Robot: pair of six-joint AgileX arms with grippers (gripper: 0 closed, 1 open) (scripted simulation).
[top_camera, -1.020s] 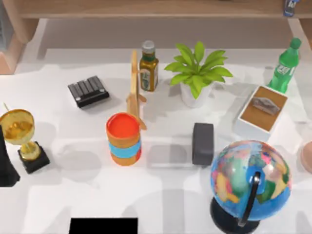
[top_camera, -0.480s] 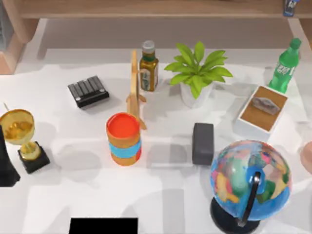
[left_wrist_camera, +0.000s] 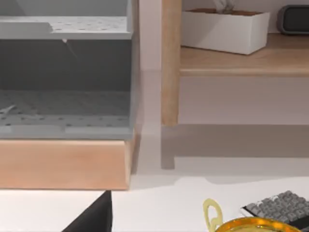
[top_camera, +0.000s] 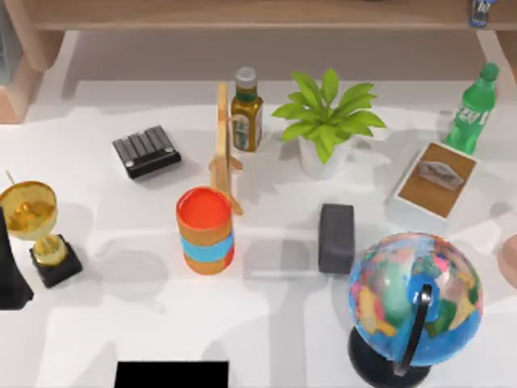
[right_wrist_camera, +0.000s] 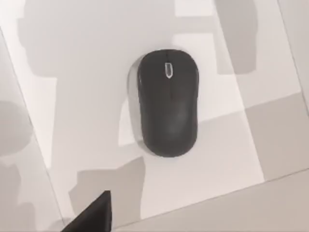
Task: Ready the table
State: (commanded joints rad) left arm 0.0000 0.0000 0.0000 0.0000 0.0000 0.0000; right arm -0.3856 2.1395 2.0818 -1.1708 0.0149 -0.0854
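Presently, the table (top_camera: pixel 275 339), a wide white top, is lying across the whole top view and carrying a scattered stock, none of it gathered yet; readying it looks barely begun.

- Left side: a gold trophy (top_camera: pixel 34 222) on a black base is standing upright near the edge, with a dark keypad (top_camera: pixel 146 151) lying flat farther back.
- Centre: an orange cup (top_camera: pixel 205 229) with a blue band is standing mouth up, just in front of a slim wooden stand (top_camera: pixel 223 145); an olive-oil bottle (top_camera: pixel 245 111) and a potted plant (top_camera: pixel 325 121) are standing behind, upright and apart.
- Centre right: a dark grey box is lying flat on bare tabletop, between the cup and a globe (top_camera: pixel 414 299). The right wrist view is looking straight down on a black mouse (right_wrist_camera: pixel 168 102), which suggests the right arm is being lined up over it as the next item to lift; that is a judgement.
- Right side: a white tissue box (top_camera: pixel 434 187) is sitting beside a green soda bottle (top_camera: pixel 473 109).
- Rear: a pale wooden shelf (left_wrist_camera: pixel 227 60) is standing behind the table, a likely place to clear things to.

Left arm: seemingly parked near the trophy, facing the shelf. How far either gripper's jaws are standing open cannot be told, but nothing is held.
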